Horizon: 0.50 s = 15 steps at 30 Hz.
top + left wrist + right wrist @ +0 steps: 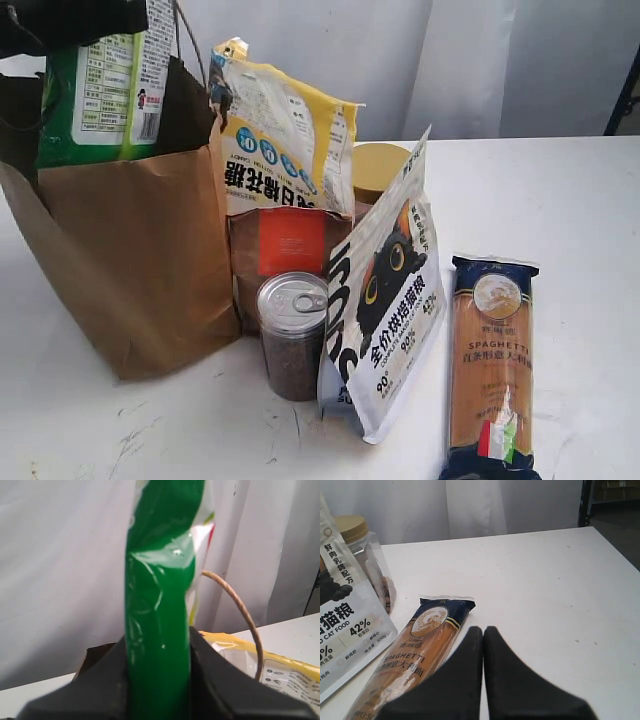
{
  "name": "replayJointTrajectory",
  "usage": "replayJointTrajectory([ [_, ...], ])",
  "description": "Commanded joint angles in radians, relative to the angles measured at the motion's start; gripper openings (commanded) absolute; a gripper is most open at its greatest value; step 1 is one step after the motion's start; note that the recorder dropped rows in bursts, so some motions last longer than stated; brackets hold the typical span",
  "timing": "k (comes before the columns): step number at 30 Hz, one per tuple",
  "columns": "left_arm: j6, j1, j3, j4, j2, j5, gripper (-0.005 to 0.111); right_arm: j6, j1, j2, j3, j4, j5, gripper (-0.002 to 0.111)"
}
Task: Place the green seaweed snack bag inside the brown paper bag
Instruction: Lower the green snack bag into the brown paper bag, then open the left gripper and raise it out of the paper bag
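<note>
The green seaweed snack bag hangs upright at the top left. Its white label panel faces the camera and its lower end dips behind the rim of the brown paper bag. My left gripper is shut on the green packet, which fills the gap between the black fingers. The arm shows only as a dark shape above the packet. A string handle of the paper bag curves beside it. My right gripper is shut with nothing in it, low over the table beside the spaghetti.
Right of the paper bag stand a yellow-and-white bag, a small brown pouch with an orange label, a tin can, a yellow-lidded jar and a white cat-picture pouch. A spaghetti packet lies flat.
</note>
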Motion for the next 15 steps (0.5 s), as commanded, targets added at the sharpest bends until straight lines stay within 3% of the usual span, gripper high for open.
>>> replayJointTrajectory([
  [1, -0.003, 0.002, 0.003, -0.006, -0.003, -0.029, 0.027, -0.003, -0.006, -0.007, 0.002, 0.002, -0.004, 0.0],
  [12, -0.003, 0.002, 0.017, 0.044, -0.003, -0.059, 0.03, -0.003, -0.006, -0.007, 0.002, 0.002, -0.004, 0.0],
  [13, -0.003, 0.002, 0.018, 0.044, -0.003, -0.056, 0.034, -0.003, -0.006, -0.007, 0.002, 0.002, -0.004, 0.0],
  [15, 0.0, 0.002, 0.027, 0.044, -0.003, -0.039, 0.055, -0.003, -0.006, -0.007, 0.002, 0.002, -0.004, 0.0],
])
